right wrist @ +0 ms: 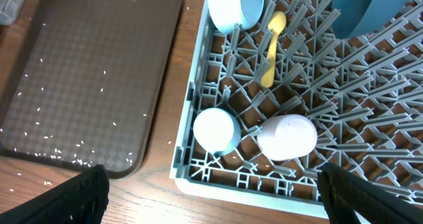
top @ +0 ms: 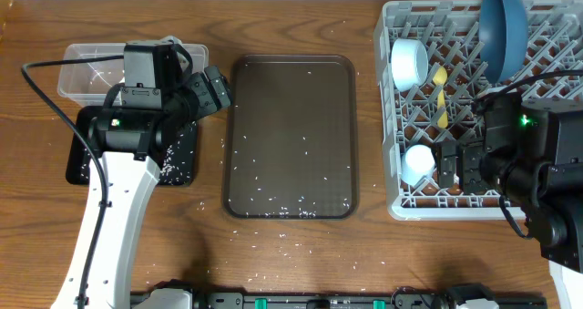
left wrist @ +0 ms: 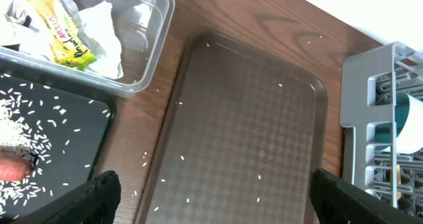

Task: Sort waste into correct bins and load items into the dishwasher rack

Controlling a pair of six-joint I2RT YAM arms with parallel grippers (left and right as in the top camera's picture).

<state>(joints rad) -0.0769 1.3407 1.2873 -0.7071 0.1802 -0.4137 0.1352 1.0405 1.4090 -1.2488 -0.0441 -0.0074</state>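
The clear tub (left wrist: 149, 49) holds crumpled white paper (left wrist: 99, 32) and the yellow-green wrapper (left wrist: 63, 29). The black tray (left wrist: 92, 128) holds rice (left wrist: 20, 121) and the carrot (left wrist: 13, 168). My left gripper (left wrist: 215, 184) is open and empty over the brown tray's left edge. The grey rack (right wrist: 264, 187) holds the dark blue bowl (right wrist: 370, 9), light blue bowl (right wrist: 231, 6), yellow spoon (right wrist: 269, 49), light blue cup (right wrist: 215, 130) and pink cup (right wrist: 286, 137). My right gripper (right wrist: 211, 178) is open and empty above the rack's near edge.
The brown serving tray (top: 291, 99) lies mid-table with scattered rice grains (top: 273, 200). More grains lie on the wood in front of it (top: 264, 274). The rack (top: 392, 118) stands at the right, the tub (top: 82, 72) and black tray (top: 182, 159) at the left.
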